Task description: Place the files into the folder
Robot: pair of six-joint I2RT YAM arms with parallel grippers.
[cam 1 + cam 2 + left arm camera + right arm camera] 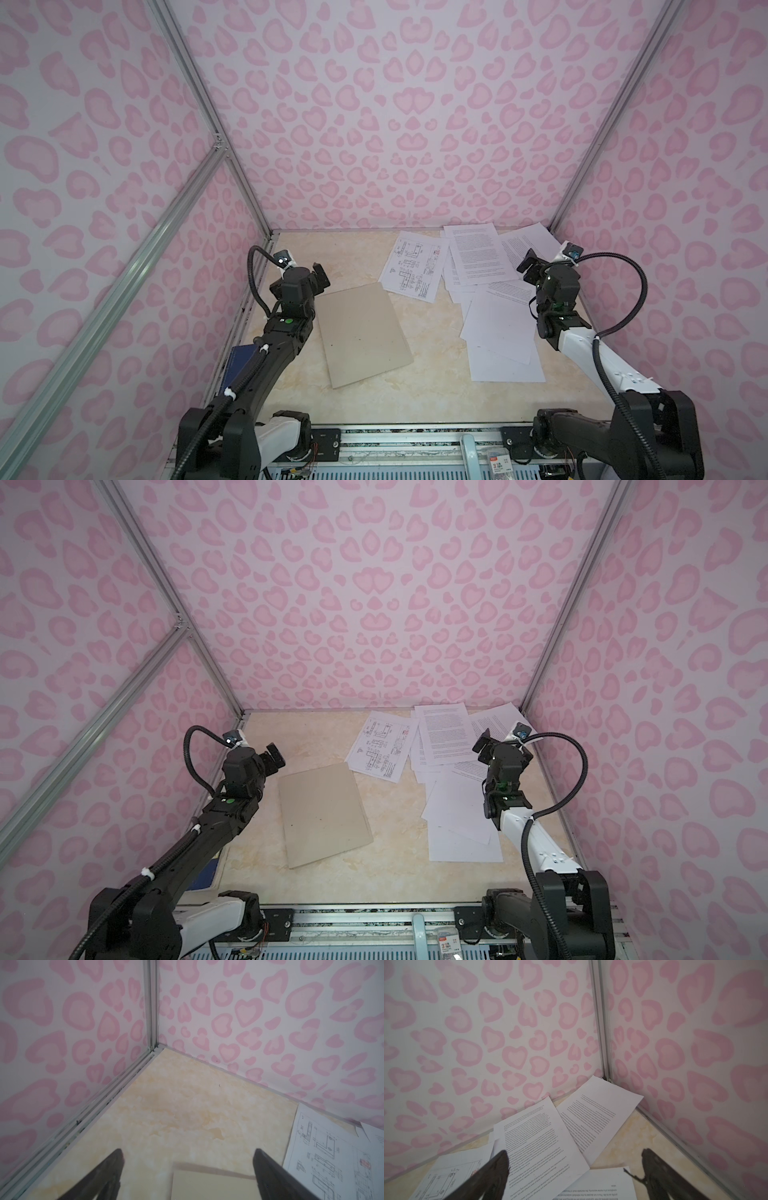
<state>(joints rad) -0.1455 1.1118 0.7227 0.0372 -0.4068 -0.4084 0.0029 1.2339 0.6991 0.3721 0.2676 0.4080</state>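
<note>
A robotics lab cell: aluminium posts [203, 104] hold pink-patterned wall panels [395, 124] around a marble-look tabletop [436, 374] with two mounted robot arms [274, 353].

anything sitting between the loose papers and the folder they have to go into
Nothing lies on the table between the files and the folder; that strip is bare. But the folder lies shut and flat, so its own top leaf covers where the sheets must go.
</note>
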